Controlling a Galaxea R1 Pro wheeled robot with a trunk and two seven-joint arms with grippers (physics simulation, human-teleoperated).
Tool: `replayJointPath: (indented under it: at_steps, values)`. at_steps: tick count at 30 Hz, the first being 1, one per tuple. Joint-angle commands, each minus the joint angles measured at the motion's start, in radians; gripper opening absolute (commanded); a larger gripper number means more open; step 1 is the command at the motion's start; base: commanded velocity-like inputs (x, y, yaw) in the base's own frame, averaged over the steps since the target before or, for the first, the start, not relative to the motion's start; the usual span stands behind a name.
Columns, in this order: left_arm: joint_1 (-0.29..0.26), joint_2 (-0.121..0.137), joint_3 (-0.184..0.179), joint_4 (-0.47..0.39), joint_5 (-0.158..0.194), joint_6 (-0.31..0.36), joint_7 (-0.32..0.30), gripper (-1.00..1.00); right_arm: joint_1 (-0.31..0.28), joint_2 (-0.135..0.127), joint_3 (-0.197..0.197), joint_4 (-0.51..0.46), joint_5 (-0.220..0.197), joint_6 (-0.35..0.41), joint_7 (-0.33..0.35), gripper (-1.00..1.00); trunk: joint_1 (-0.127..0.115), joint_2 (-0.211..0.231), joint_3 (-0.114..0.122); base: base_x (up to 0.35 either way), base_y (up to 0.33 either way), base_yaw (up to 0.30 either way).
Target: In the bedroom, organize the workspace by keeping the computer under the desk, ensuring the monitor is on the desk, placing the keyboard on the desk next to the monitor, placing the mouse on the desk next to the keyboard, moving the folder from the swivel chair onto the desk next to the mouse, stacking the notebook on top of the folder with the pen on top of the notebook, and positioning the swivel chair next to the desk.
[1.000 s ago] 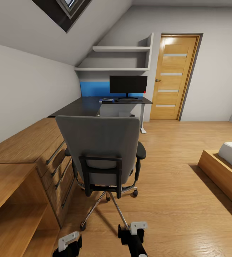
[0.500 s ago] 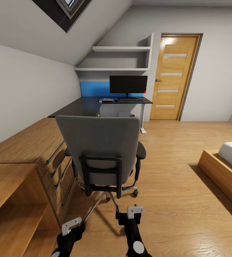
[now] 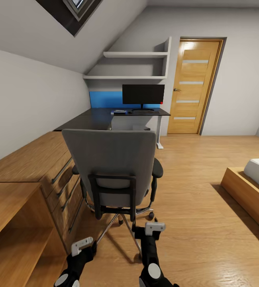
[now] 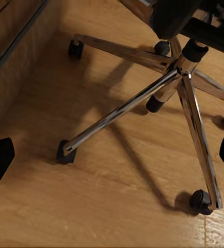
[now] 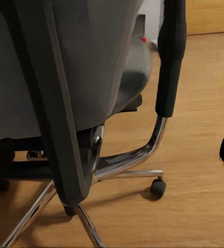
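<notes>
Behind the grey upholstered swivel chair with chrome star base, both pincers hang low: left pincer and right pincer, each with jaws apart, holding nothing. Beyond the chair stands the glossy black desk carrying the wide black monitor. Folder visible on the desk past the chair back. Likely step: approaching the chair; next needs taking hold of it to push it to the desk

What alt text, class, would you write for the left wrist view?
A swivel chair's chrome five-star base spreads over a light wood floor, its spokes ending in black castors. An oak drawer front with a dark bar handle stands beside it.
</notes>
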Motion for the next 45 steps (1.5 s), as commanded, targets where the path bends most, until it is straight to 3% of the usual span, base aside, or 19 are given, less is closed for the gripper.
replayJointPath:
  at_steps: [1, 12, 17, 19, 24, 45]
  values:
    - [0.000, 0.001, -0.004, -0.004, 0.009, -0.003, 0.000, 1.00, -0.001, 0.000, 0.002, 0.001, -0.008, -0.011, -0.004, 1.00, 0.000, 0.000, -0.001, 0.000, 0.000, 0.000]
    - [-0.001, 0.002, -0.009, -0.032, 0.008, -0.053, -0.042, 1.00, -0.001, -0.004, 0.003, 0.007, 0.003, -0.030, -0.006, 1.00, 0.000, 0.000, -0.001, 0.000, 0.000, 0.000]
    - [-0.001, 0.002, -0.060, -0.034, -0.019, -0.108, -0.044, 1.00, 0.000, -0.008, 0.014, 0.012, 0.004, -0.031, -0.004, 1.00, 0.000, 0.000, -0.001, 0.000, 0.000, 0.000]
    - [-0.001, 0.003, -0.091, -0.034, -0.045, -0.138, -0.044, 1.00, 0.000, -0.008, 0.033, 0.016, 0.004, -0.032, -0.003, 1.00, 0.000, 0.000, -0.001, 0.000, 0.000, 0.000]
    - [-0.001, 0.003, -0.122, -0.033, -0.077, -0.190, -0.043, 1.00, -0.001, -0.009, 0.094, 0.030, 0.004, -0.032, -0.003, 1.00, 0.000, 0.000, -0.001, 0.000, 0.000, 0.000]
    - [-0.001, 0.007, -0.126, -0.028, -0.084, -0.207, -0.042, 1.00, -0.001, -0.009, 0.151, 0.079, 0.008, -0.033, 0.006, 1.00, 0.000, 0.000, -0.001, 0.000, 0.000, 0.000]
